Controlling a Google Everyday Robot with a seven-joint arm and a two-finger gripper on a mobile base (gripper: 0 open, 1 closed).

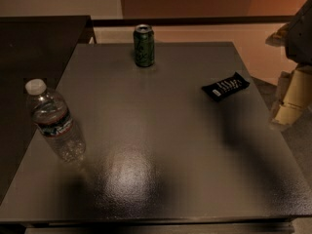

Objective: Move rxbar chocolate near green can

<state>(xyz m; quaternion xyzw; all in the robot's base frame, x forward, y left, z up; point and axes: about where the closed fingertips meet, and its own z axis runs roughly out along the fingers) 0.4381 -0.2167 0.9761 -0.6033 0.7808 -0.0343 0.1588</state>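
Note:
The rxbar chocolate (225, 86) is a flat black wrapper with white lettering, lying at an angle on the right side of the grey table (161, 145). The green can (144, 45) stands upright near the table's far edge, left of centre, well apart from the bar. My gripper (291, 100) shows as pale, cream-coloured parts at the right edge of the view, beyond the table's right edge and to the right of the bar, a little nearer than it. It holds nothing that I can see.
A clear plastic water bottle (52, 121) with a white cap stands near the table's left edge. A dark counter (34, 52) lies to the left and behind. A grey arm segment (301, 33) hangs at the upper right.

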